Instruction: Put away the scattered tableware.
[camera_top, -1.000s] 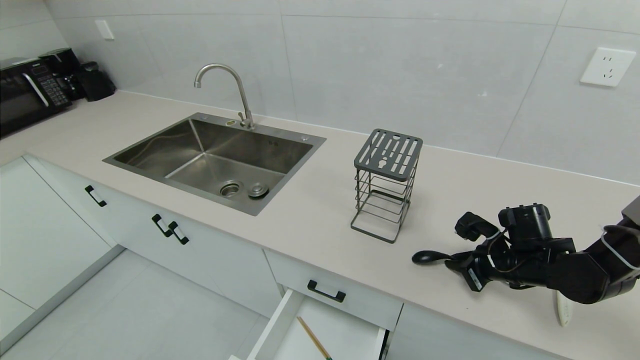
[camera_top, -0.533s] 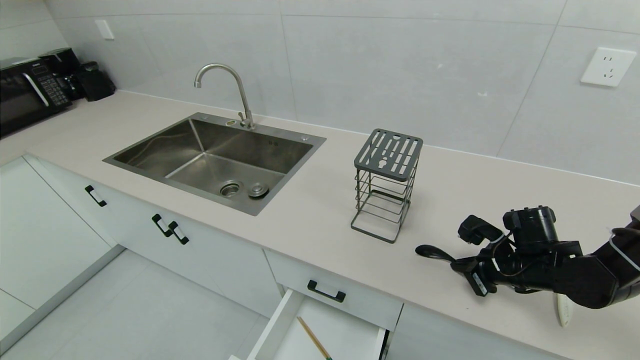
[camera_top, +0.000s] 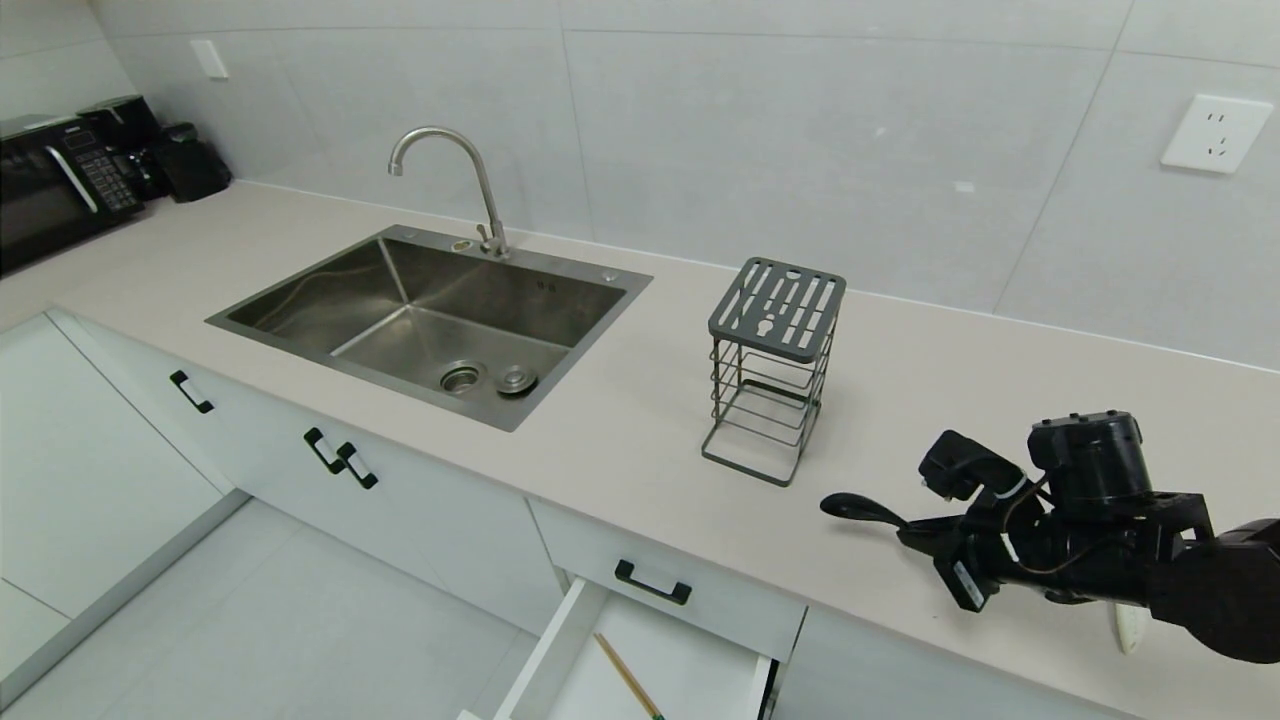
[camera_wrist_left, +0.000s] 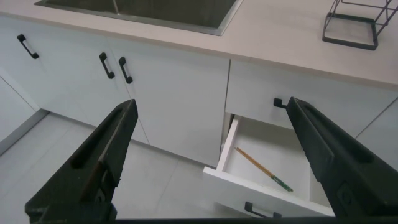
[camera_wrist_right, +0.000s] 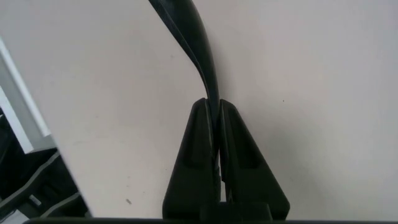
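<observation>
Where the smooth pale counter (camera_top: 620, 420) neared its front edge, a glossy black spoon (camera_top: 862, 510) with a thin curved handle jutted level from the right gripper (camera_top: 925, 535), jaws pinched on that handle, near the dark wire rack (camera_top: 772, 370). The left gripper (camera_wrist_left: 211, 109) hung wide open, facing the open white drawer (camera_wrist_left: 267, 186).

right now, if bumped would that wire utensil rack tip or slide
Struck high, the wire utensil rack likely tips: it stands taller than wide, with a slotted plate on top. Pushed low, its thin open frame looks light, so it probably slides on the smooth countertop.
</observation>
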